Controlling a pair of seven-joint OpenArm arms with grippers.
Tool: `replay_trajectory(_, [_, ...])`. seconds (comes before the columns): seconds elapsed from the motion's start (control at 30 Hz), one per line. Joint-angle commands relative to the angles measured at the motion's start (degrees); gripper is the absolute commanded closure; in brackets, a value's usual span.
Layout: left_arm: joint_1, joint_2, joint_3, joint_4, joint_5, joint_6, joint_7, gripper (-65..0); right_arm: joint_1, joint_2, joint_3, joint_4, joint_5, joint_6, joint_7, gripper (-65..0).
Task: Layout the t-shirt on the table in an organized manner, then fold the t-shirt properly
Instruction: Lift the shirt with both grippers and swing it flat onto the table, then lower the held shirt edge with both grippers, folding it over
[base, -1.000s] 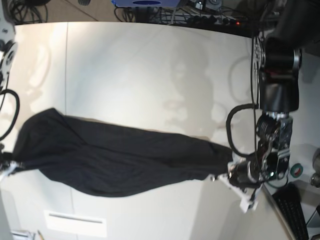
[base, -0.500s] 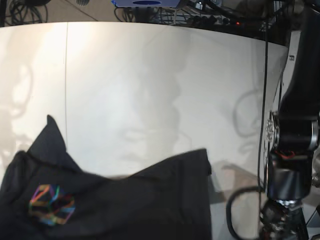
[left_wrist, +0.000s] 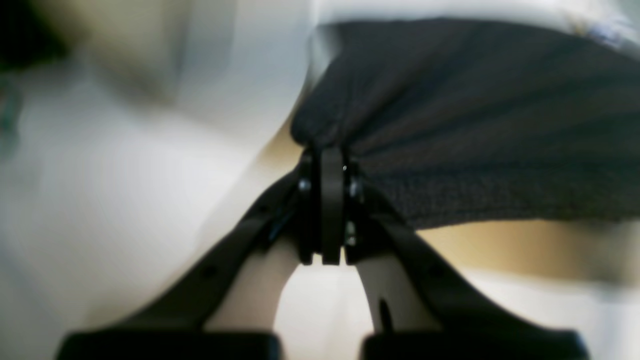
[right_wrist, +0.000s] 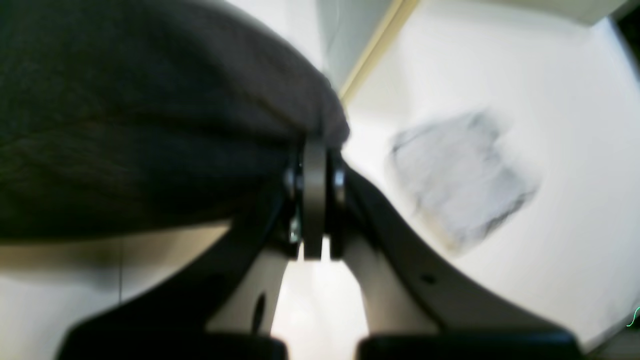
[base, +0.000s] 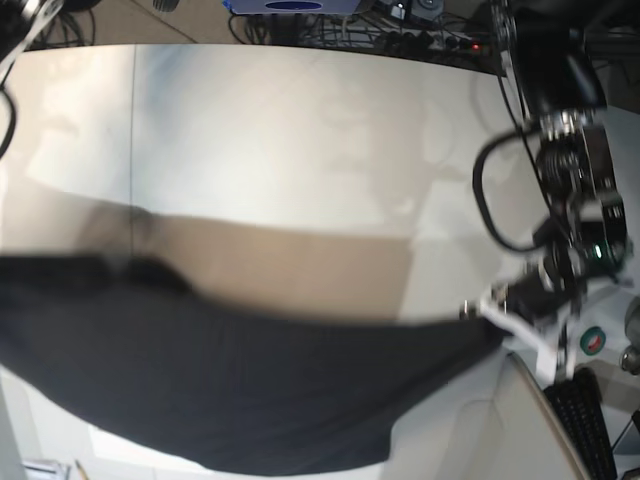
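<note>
T-shirt (base: 240, 390) stretched in the air over the table (base: 280, 140), blurred.
L gripper (left_wrist: 322, 150) pinched tight on one end, R gripper (right_wrist: 315, 145) clamped on the other; shadow band on tabletop beneath.

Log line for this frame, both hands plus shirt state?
left hand: shut on t-shirt | right hand: shut on t-shirt | t-shirt: stretched between hands over table

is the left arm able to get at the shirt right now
Yes, it seems so: the left gripper is already shut on an edge of the shirt, with cloth bunched between the closed jaws. Nothing stands between them; the right gripper clamps the shirt too.
</note>
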Motion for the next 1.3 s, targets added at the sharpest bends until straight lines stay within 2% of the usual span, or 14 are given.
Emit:
replay_trajectory(0.0, [0.6,-0.6,-0.4,-0.3,-0.7,-0.4,-1.5,0.0,-1.0,0.3,-0.7,-2.3,0.6,-0.4,3.8,0.0])
replay_trajectory(0.07, [3.9,-0.6,-0.4,-4.3,-0.7,-0.4,-2.3,0.0,-3.9,-0.6,-3.8,-10.7,0.4,-0.4,8.2,0.0])
replay_trajectory(0.13, [6.8,-0.7,0.4,-8.1,-0.7,-0.4,-6.6,0.0,-5.1,-0.9,-5.8,-18.4,0.4,-0.4,11.1,0.0])
replay_trajectory(0.2, [9.6,-2.1,1.5,-10.8,-0.7,-0.4,-10.9,0.0,-6.2,-1.1,-6.3,-23.4,0.4,-0.4,12.7,0.0])
replay_trajectory(0.3, [11.7,-3.1,2.1,-12.0,-0.7,-0.4,-13.3,0.0,-7.6,-1.1,-6.3,-25.1,0.4,-0.4,13.1,0.0])
replay_trajectory(0.77, [18.8,-5.4,1.2,-9.8,-0.7,-0.4,-13.5,0.0,-13.2,-1.1,-6.3,-24.7,0.3,-0.4,13.1,0.0])
replay_trajectory(1.0, [27.2,-5.2,-4.3,-3.8,-0.7,-0.3,-13.4,0.0,-15.6,-1.0,-6.3,-24.4,0.3,-0.4,13.1,0.0])
replay_trajectory(1.13, [30.4,-5.2,-4.8,-3.6,-0.7,-0.3,-13.4,0.0,-18.5,-1.4,-6.3,-18.6,0.3,-0.4,12.9,0.0])
replay_trajectory(1.27, [33.9,-5.1,-4.9,-0.8,-0.8,-0.3,-13.4,0.0,-21.7,-3.1,-5.4,-11.9,0.3,-0.4,12.2,0.0])
